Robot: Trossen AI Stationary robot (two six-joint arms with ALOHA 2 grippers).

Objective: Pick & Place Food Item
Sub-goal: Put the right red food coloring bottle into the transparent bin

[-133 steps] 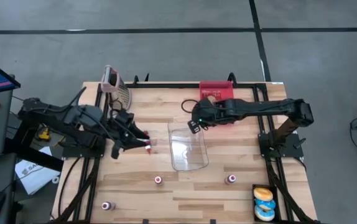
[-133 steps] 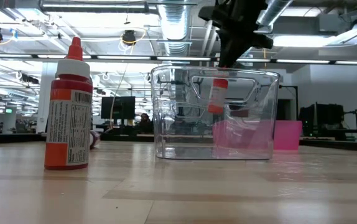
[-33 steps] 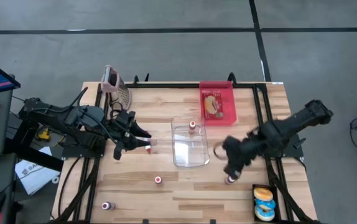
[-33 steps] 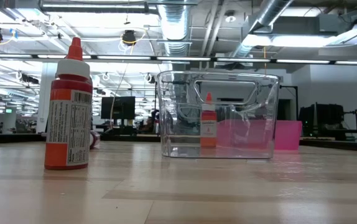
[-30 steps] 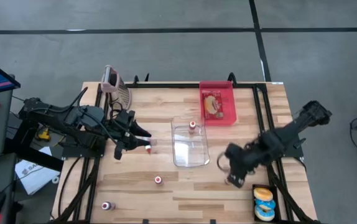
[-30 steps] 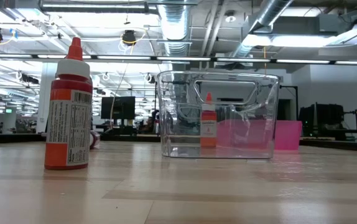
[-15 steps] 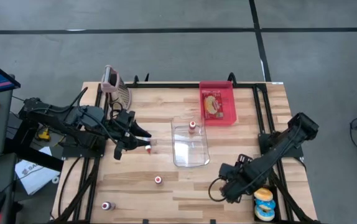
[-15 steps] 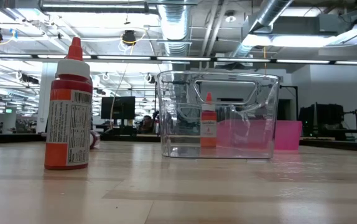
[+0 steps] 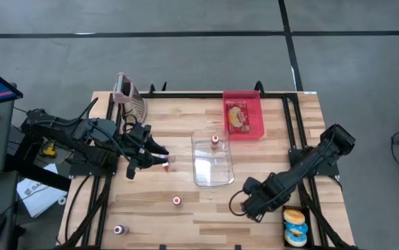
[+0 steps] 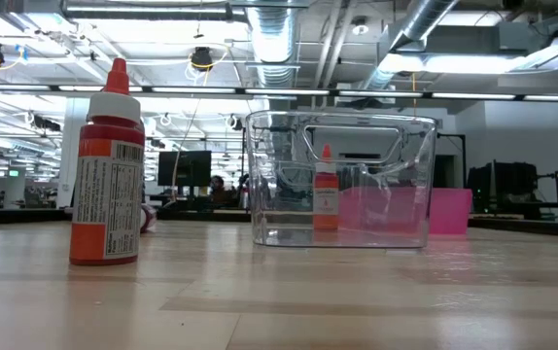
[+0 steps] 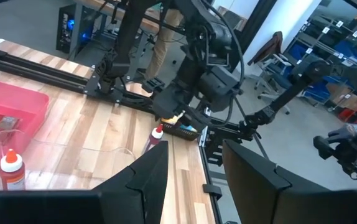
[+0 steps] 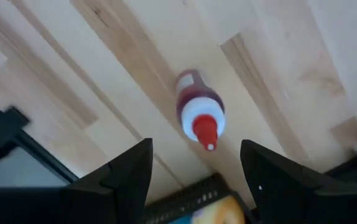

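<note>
- A small red-capped bottle (image 9: pixel 121 228) stands by the table's (image 9: pixel 206 215) front left corner.
- At the front right corner a dark tray (image 9: pixel 286 210) holds ring-shaped pastries (image 9: pixel 295 227), one yellow-topped and two blue-and-white.
- The right claw (image 9: pixel 255 205) hangs near the front edge, just beside that tray. Its fingers are spread wide on either side of an upright red sauce bottle (image 12: pixel 200 115), seen cap-first in the right wrist view. They are not touching it. The bottle stands on bare wood, outside every container.
- Another small bottle (image 9: pixel 176 201) stands alone left of the right claw, toward the middle of the front half.
- The clear plastic container (image 9: pixel 212 161) sits at the table's middle. One red-capped bottle (image 9: pixel 215 140) stands upright inside, against its far wall. The low view shows it through the clear walls.
- The left claw (image 9: pixel 159 160) is left of the clear container, its fingers parted with bare wood showing between them in the left wrist view. A small bottle (image 9: pixel 166 166) lies well below its tips; they are not touching it.
- The red bin (image 9: pixel 256 114) rests at the far edge, right of centre, holding one red packaged food item (image 9: pixel 238 117).
- A pink-handled metal utensil (image 9: pixel 127 94) lies at the far left corner.
</note>
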